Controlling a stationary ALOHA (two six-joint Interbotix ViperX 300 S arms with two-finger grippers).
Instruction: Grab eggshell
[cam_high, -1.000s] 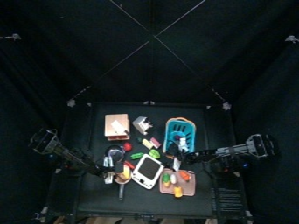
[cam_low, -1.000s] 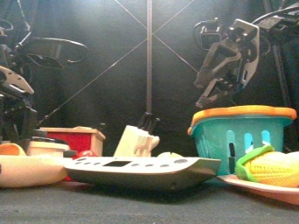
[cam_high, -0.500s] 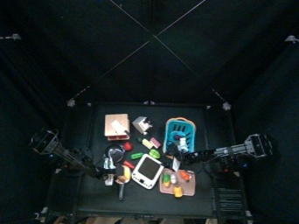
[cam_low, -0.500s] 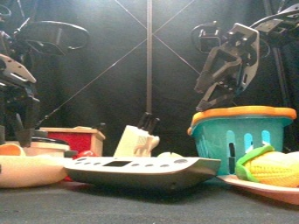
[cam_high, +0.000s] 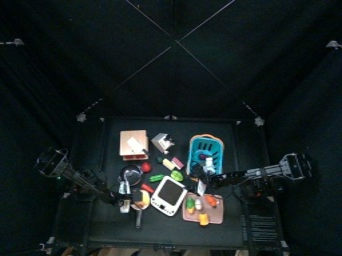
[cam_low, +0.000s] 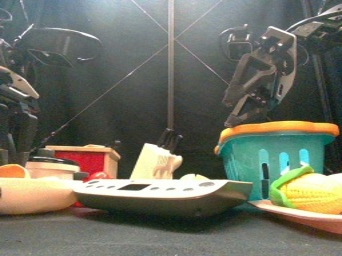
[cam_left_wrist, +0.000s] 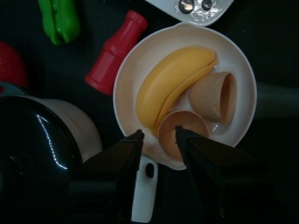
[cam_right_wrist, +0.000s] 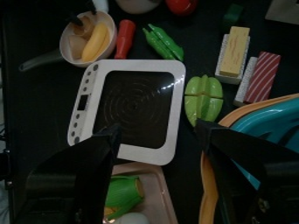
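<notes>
The eggshell (cam_left_wrist: 187, 131) lies in a cream ladle-like dish (cam_left_wrist: 239, 79), two tan halves beside a yellow banana (cam_left_wrist: 173, 85). One half sits near the dish's handle end; the other half (cam_left_wrist: 214, 94) lies beside the banana's middle. The left hand (cam_left_wrist: 162, 144) hangs right over the nearer half with its jaws apart, one tip on each side of it, and I cannot tell whether they touch it

Only the wrist views clearly show the shell halves; from the table's front edge the dish (cam_low: 34, 195) is a low pale rim with part of a shell half showing above it. The top view shows the left hand (cam_high: 130, 196) over the dish's spot

Around the dish: a red bottle (cam_left_wrist: 114, 51) just beside its rim, a green pepper (cam_left_wrist: 59, 19) beyond that, and a black rounded object (cam_left_wrist: 35, 131) on the same side as the banana

The right hand (cam_right_wrist: 152, 144) hovers open above a white toy cooktop, well apart from the dish (cam_right_wrist: 89, 37); a teal basket (cam_low: 278, 155) stands under it
</notes>
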